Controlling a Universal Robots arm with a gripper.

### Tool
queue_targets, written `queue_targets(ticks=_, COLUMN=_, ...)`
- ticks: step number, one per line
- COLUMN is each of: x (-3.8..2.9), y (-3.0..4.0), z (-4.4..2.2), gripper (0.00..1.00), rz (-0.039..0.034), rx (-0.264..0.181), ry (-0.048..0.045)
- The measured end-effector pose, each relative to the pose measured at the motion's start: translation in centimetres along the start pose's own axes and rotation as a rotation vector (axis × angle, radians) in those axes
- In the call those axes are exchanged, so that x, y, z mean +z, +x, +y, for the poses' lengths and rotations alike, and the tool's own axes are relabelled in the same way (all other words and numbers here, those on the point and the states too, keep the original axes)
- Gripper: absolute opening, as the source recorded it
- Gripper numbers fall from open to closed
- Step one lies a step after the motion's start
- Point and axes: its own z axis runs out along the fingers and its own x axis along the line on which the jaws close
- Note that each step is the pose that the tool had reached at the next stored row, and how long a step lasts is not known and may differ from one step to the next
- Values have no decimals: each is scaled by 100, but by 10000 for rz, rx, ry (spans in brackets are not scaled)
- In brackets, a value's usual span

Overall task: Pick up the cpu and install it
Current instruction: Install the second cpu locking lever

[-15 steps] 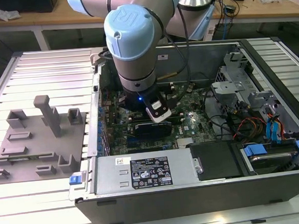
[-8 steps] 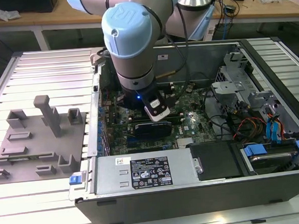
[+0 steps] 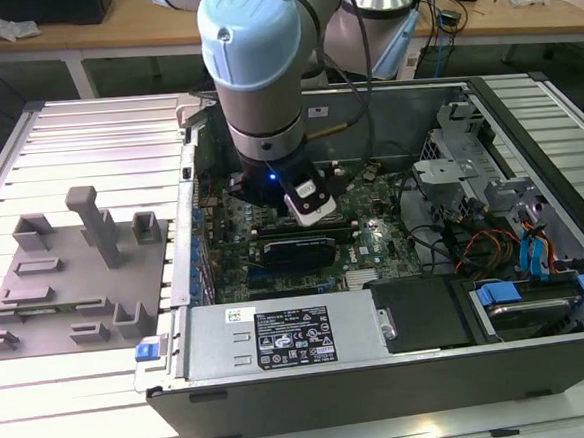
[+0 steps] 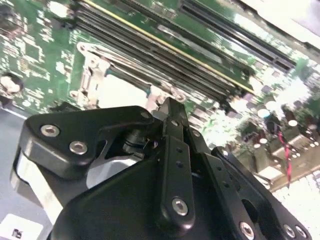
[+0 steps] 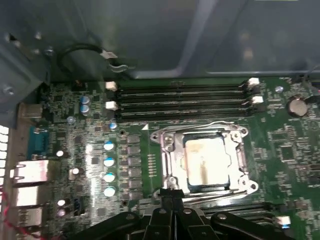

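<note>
Hanging over the open computer case (image 3: 384, 393), the arm (image 3: 257, 71) points straight down at the green motherboard (image 3: 373, 235) inside. One landmark serves well for places: the metal CPU socket (image 5: 205, 159) on this board.

In the first wrist view the cpu (image 5: 206, 159) lies flat inside the socket frame, with its silvery-white top facing up and a thin dark rim around it. In the second wrist view the cpu (image 4: 120, 92) appears as a bright pale square inside the same frame, just beyond the black tip of the gripper (image 4: 170, 107). The gripper (image 5: 170, 194) stands at the edge of the socket, beside the chip and not around it. Its fingers (image 5: 173, 198) are pressed together into one narrow tip, clenched on nothing.

On the far side of the socket from the gripper run the long dark memory slots (image 5: 182, 100), parallel to the socket edge. To one side of the socket stands a row of small blue-topped capacitors (image 5: 108, 167).

In the exterior view, a grey fixture plate (image 3: 66, 285) with upright blocks rests on the ribbed metal tabletop (image 3: 96, 142), well apart from the socket, at the exterior view's left of the case. A black card (image 3: 296, 251) sits on the motherboard near the arm's lower end.
</note>
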Motion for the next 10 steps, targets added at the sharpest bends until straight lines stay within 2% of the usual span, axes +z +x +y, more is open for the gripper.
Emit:
queue_targets(ticks=3, x=13, y=-113, z=6, gripper=11, rz=31, rx=7, ry=2)
queue_targets(ticks=5, x=23, y=-215, z=11, gripper=11, rz=59, rx=13, ry=5)
queue_targets(ticks=6, x=35, y=-271, z=35, gripper=11, rz=77, rx=18, ry=9)
queue_targets(ticks=7, x=54, y=-292, z=101, gripper=11, rz=83, rx=18, ry=43)
queue_targets(ticks=8, x=65, y=-298, z=141, gripper=11, rz=83, rx=15, ry=67)
queue_targets(ticks=9, x=78, y=-302, z=190, gripper=11, rz=87, rx=11, ry=119)
queue_targets(ticks=10, x=89, y=-302, z=229, gripper=11, rz=108, rx=7, ry=233)
